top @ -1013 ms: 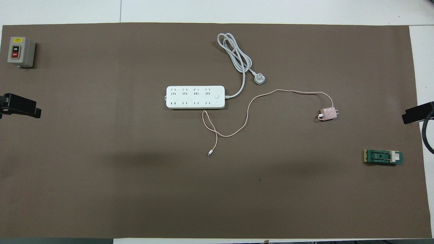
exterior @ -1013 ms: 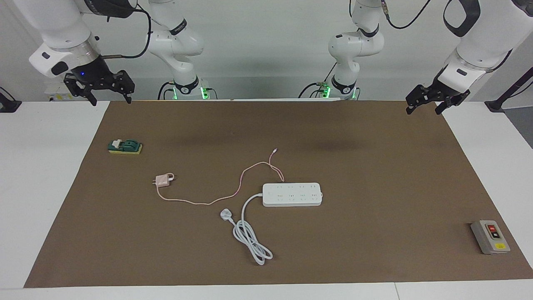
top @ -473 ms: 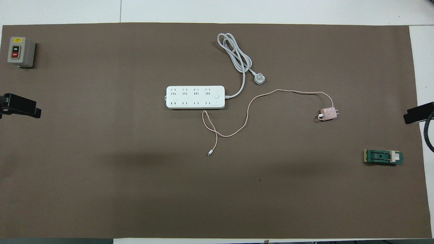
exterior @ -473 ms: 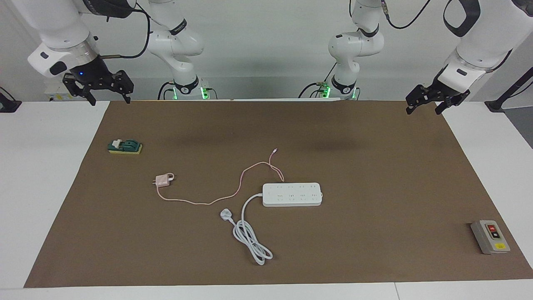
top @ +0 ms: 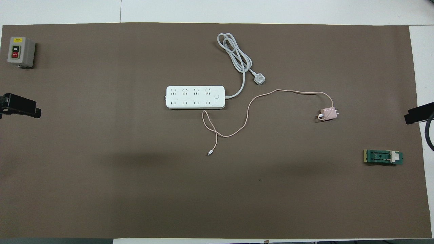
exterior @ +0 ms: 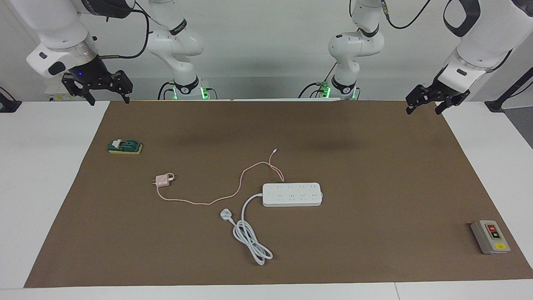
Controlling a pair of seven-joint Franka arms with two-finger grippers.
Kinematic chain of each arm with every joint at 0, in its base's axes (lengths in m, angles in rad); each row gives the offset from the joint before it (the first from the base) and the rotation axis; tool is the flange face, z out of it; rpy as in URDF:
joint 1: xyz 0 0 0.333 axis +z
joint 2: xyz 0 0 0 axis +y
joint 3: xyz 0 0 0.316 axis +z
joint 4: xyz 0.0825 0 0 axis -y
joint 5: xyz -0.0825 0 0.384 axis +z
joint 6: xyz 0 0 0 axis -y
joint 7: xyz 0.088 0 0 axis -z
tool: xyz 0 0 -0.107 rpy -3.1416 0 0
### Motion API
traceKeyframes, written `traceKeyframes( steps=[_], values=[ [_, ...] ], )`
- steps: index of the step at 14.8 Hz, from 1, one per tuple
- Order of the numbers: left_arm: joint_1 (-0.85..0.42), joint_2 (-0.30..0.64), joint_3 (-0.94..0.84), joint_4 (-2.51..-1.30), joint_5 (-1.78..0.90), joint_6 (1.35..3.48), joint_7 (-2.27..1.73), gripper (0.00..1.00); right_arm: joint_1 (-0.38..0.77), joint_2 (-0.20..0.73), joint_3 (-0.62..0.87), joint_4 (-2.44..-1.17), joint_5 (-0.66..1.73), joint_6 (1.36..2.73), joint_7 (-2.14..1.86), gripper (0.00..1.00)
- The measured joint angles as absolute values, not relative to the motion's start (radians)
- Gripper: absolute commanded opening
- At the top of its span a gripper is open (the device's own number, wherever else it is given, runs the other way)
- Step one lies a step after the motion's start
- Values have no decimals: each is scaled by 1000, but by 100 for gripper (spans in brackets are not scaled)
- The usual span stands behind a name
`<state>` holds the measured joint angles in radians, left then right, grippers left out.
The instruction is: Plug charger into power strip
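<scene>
Both grippers hang spread, left gripper (exterior: 428, 106) and right gripper (exterior: 98, 92); charger (exterior: 165, 180) lies unplugged, apart from strip (exterior: 292, 194).

chargers: 1, pink, w/ cable (exterior: 165, 180) (top: 328, 114)
power strips: 1, white (exterior: 292, 194) (top: 195, 97)
sockets on strip: 2 rows, 4 per row
white 3-pin plugs: 1 (exterior: 225, 215) (top: 259, 79)
grey button boxes: 1 (exterior: 490, 236) (top: 21, 52)
green blocks: 1 (exterior: 125, 146) (top: 383, 157)
brown mats: 1 (exterior: 374, 166) (top: 135, 186)
grippers: 2, both open (exterior: 97, 90) (exterior: 425, 104)

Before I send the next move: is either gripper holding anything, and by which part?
Nothing held. Left gripper and right gripper hang open and empty; the charger lies on the mat.
</scene>
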<state>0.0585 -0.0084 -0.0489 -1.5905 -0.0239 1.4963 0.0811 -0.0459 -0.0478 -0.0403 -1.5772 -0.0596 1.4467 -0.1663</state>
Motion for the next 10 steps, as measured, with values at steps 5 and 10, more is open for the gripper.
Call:
traceKeyframes(
  steps=[5,10],
  values=[
    [58,-8,-49,-1590,-24,1496,81,100,-44,-48,-36,-1583,-59,1447,172,100],
    [58,-8,-49,-1590,-24,1496,81,100,-47,-39,-37,-1618,3,1454,497,100]
  ],
)
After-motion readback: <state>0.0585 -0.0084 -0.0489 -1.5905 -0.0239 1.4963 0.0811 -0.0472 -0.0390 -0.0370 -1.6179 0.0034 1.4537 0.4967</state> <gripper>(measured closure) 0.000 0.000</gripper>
